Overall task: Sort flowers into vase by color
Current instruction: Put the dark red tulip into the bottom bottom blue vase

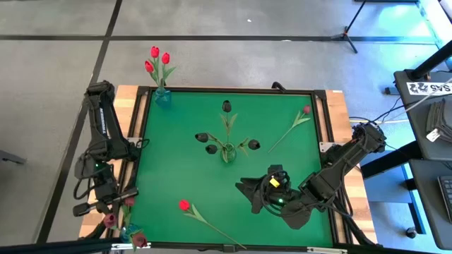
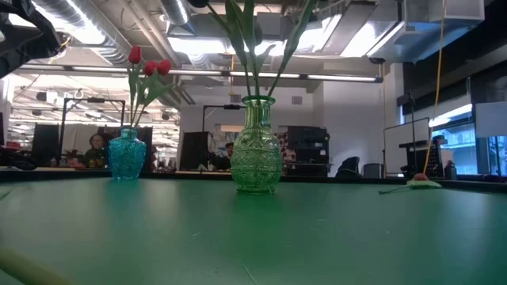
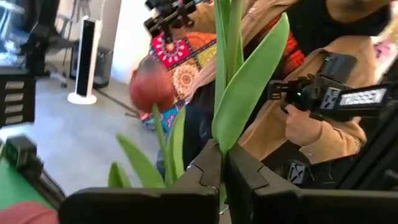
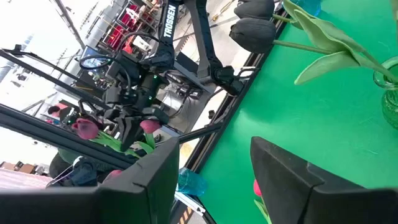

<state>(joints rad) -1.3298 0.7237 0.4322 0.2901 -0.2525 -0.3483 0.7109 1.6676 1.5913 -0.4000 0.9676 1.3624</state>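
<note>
Three red tulips stand in a blue vase [image 1: 162, 96] [image 2: 127, 156] at the far left corner. Near-black tulips fill the clear green vase [image 1: 227, 152] [image 2: 257, 158] mid-table. One maroon tulip [image 1: 300, 120] lies flat near the far right edge, and a red tulip [image 1: 186, 206] lies flat near the near edge. My left gripper [image 1: 121, 204] [image 3: 222, 180] sits past the table's near left corner, shut on a tulip stem, beside a small blue vase [image 1: 128, 230] [image 4: 189, 180] with maroon heads [image 1: 111, 220]. My right gripper [image 1: 254, 194] [image 4: 214, 180] hovers open between the green vase and the red tulip. My left gripper pinches a green tulip stem with its leaf [image 3: 221, 149] between its two fingers. The stem and broad leaves rise past the fingertips and leave the frame, so the head is out of view there. A maroon head [image 3: 152, 87] on a separate stem stands close beside it.
A person in a tan jacket holding a dark device [image 3: 323, 96] stands just beyond the near left corner. A raised black rim [image 1: 233, 90] frames the green mat. Bare mat lies along the left side and between the green vase and the right edge.
</note>
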